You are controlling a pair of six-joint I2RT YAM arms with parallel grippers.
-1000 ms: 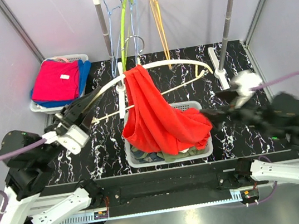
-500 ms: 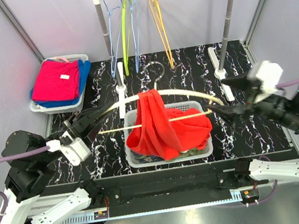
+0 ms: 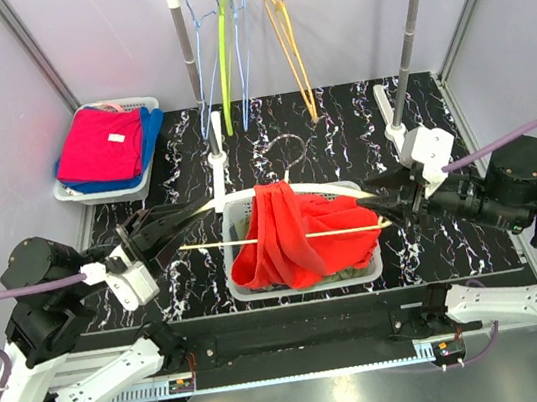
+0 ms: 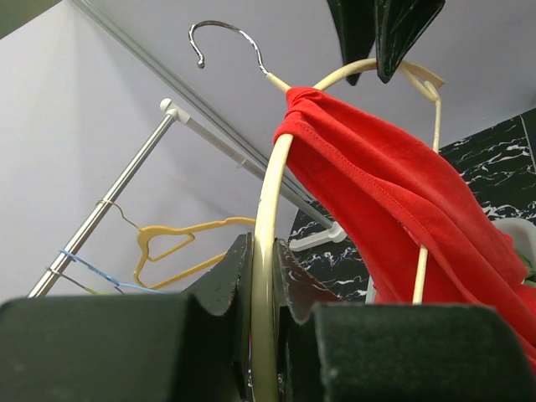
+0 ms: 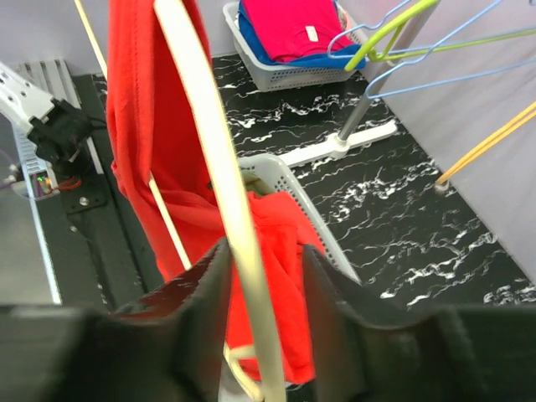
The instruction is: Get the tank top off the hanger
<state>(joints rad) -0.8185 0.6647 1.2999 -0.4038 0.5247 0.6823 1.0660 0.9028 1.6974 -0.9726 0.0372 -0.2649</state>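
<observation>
The left tool is closed on one end of the cream hanger, and its dark fingers cover that end. The right tool stands partly open: the other arm of the hanger passes between its fingers, with a gap on one side, so it does not clamp. The red tank top hangs on the hanger between the two tools. Its lower part falls into the white basket on the bench below them and is mixed there with other clothes, so its hem cannot be made out. Far beyond the left tool, a folded pink garment has a white label, too small to read.
</observation>
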